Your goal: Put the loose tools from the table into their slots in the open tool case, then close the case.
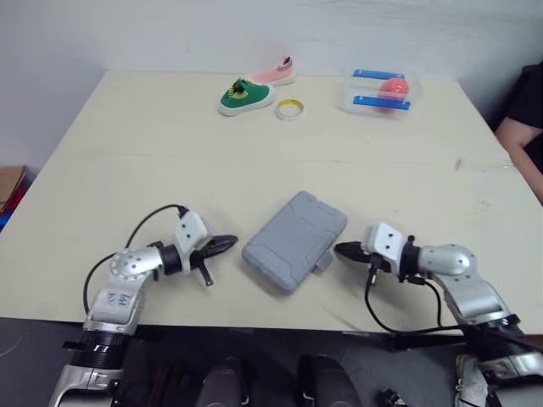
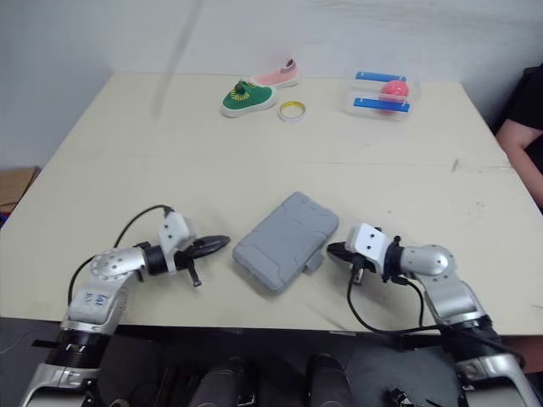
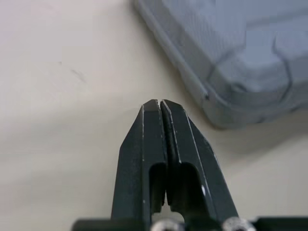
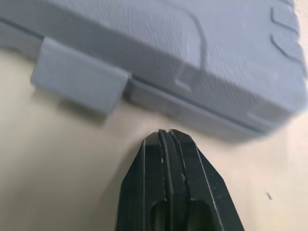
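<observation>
At the left, the left gripper [image 1: 227, 244] lies low over the table [image 1: 170, 161]. It points toward the case, and its two black fingers [image 3: 149, 144] are pressed together with nothing between them. Its tip is near the case's nearest-left corner, with a strip of bare table between them.

In the middle lies one grey tool case [image 1: 295, 240], flat on the table near the front edge and between the two grippers. Its lid is down. Its long axis runs on a diagonal, from the near-left corner toward the far-right corner. A small latch tab [image 4: 79, 82] juts from the long side that faces the right arm.

To the right, the right gripper [image 1: 339, 249] points back at the case. Its fingers [image 4: 154, 183] are closed tight and hold nothing. The tip is just beside the latch side and apart from it.

The head views give the whole case and its slant. The left wrist view shows one rounded corner and the seam along the rim. The right wrist view shows the tab standing out from the seam and the moulded lines on the lid.

Well apart, at the far edge, are two small shoes, one green [image 1: 246, 96] and one pink [image 1: 276, 73]. Beside them are one yellow tape roll [image 1: 290, 109] and one clear container [image 1: 382, 91] with blue bars and something pink inside. A person's arm [image 1: 519, 136] shows at the right edge.
</observation>
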